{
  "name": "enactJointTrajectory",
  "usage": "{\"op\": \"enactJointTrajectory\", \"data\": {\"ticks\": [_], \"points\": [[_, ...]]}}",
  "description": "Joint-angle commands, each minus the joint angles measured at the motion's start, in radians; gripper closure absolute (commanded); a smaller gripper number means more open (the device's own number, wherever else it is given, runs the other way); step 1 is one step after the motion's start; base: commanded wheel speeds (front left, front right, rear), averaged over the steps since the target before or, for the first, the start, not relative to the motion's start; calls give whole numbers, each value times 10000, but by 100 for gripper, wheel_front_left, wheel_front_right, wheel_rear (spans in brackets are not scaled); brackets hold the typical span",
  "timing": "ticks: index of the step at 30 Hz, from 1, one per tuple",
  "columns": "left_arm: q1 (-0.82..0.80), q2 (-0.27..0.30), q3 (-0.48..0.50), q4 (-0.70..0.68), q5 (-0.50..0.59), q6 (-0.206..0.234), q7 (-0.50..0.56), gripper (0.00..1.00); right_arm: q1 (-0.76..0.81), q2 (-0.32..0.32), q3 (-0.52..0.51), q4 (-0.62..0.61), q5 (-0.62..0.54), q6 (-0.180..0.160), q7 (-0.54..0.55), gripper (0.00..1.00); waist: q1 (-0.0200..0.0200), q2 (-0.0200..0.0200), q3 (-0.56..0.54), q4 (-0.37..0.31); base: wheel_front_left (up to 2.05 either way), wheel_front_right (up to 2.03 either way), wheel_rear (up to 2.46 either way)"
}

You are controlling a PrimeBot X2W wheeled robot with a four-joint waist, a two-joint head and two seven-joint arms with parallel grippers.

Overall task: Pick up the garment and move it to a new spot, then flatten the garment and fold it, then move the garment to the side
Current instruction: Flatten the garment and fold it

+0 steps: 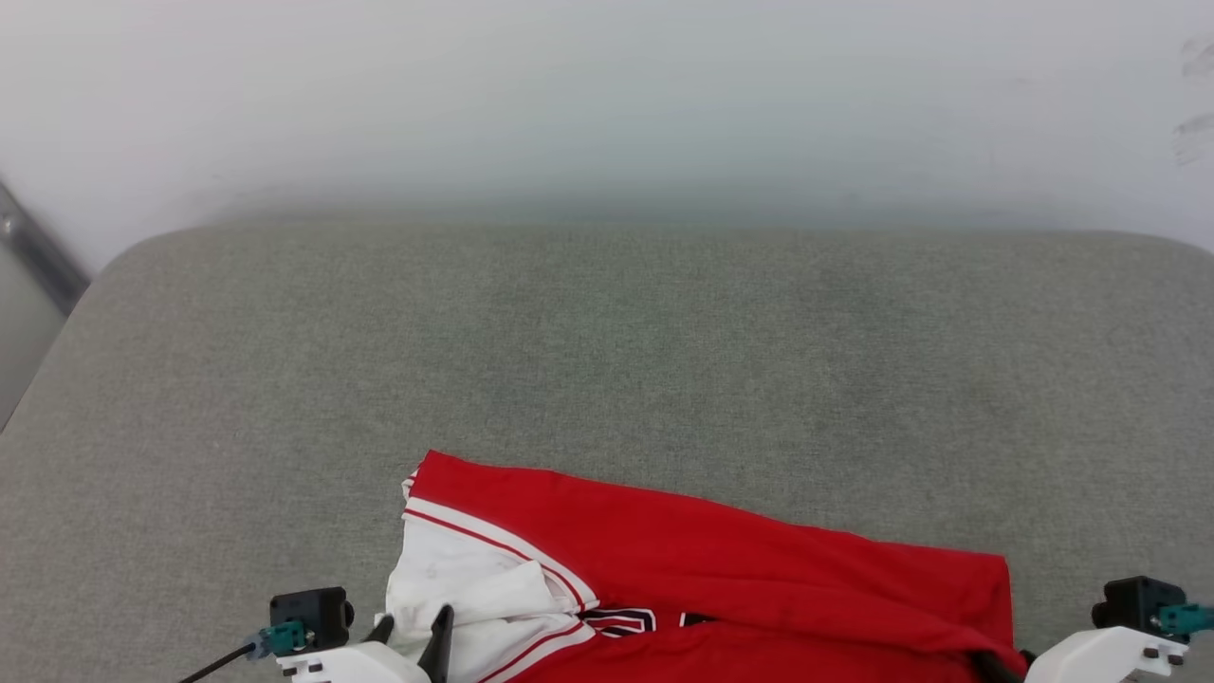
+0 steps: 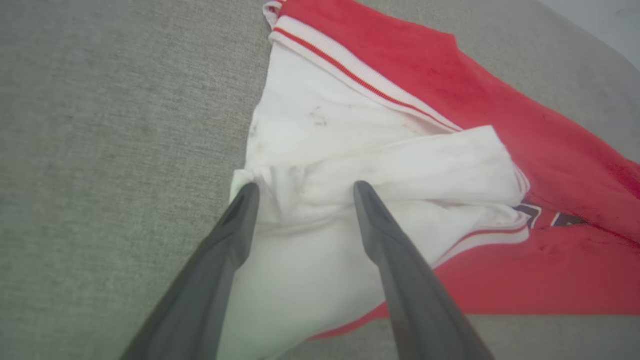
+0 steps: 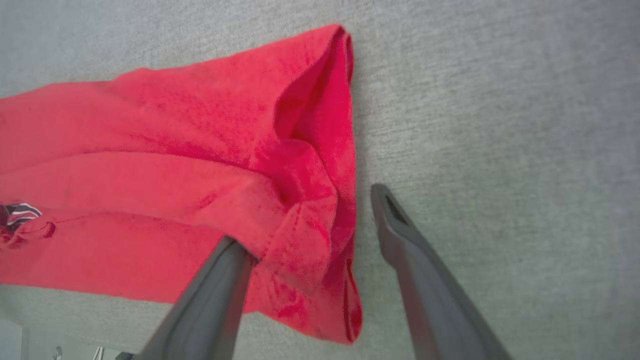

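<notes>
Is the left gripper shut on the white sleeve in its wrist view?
No: the left gripper stands open, fingers wide apart, with the white sleeve of the garment between them.

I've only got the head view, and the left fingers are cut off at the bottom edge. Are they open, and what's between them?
Observer: In the left wrist view the left gripper is open, with its tips on either side of a bunched fold of white sleeve on the garment.
Operator: And the right one? I barely see it.
Observer: The right gripper is open too. One finger meets the red hem, and the other is over grey cushion beside the garment's edge.
Operator: Is the hem flat there?
Observer: No, it's doubled over and gapes open further along.
</notes>
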Motion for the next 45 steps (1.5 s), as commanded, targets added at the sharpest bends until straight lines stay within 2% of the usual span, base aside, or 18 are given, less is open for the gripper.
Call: {"op": "enactJointTrajectory", "data": {"ticks": [1,5,9,14,18,22,26,30,37,38,39,40,45], "points": [[69,-36,91,-133,185,12,-424,0,135,-5,19,-235,81,-5,-271,0,1,0,-110,-52,0,0,0],[-66,-53,269,-480,642,144,-1534,0,180,-182,108,-999,268,-5,-672,0,1,0,-308,-145,0,0,0],[-138,-61,335,-844,952,204,-2113,0,168,-397,-46,-1491,309,-5,-504,0,1,0,-433,-174,0,0,0],[-274,59,502,-1532,1665,433,-2629,0,130,-718,-619,-2013,206,-5,298,0,1,0,-572,-73,0,0,0],[-266,133,732,-2259,2319,624,-2776,0,177,-945,-902,-2081,30,-4,1406,0,1,0,-579,76,0,0,0],[-146,207,855,-2988,2886,734,-2814,0,262,-930,-803,-1923,-80,-5,2458,0,1,0,-479,286,0,0,0],[-21,313,894,-3500,3173,790,-2824,0,261,-656,-557,-1458,-150,-5,2952,0,1,0,-335,566,0,0,0],[-25,400,813,-3823,3311,756,-2815,0,149,-359,-372,-677,-129,-5,2879,0,1,0,-182,836,0,0,0],[34,458,722,-4000,3317,818,-2694,0,-252,-287,0,911,96,-4,2575,0,1,0,-77,1072,0,0,0],[41,457,714,-4000,3300,823,-2681,0,-293,-284,78,1079,172,-4,2604,3,1,0,-83,1078,0,0,0],[57,457,710,-3995,3288,830,-2677,0,-336,-298,168,1204,245,-4,2586,86,1,0,-94,1075,0,0,0],[81,453,702,-3983,3276,822,-2686,0,-396,-319,240,1288,312,-4,2567,100,1,0,-105,1061,0,0,0],[169,452,676,-3934,3250,859,-2653,0,-640,-660,595,1097,540,-2,2526,100,1,0,-173,911,0,0,0]]}}
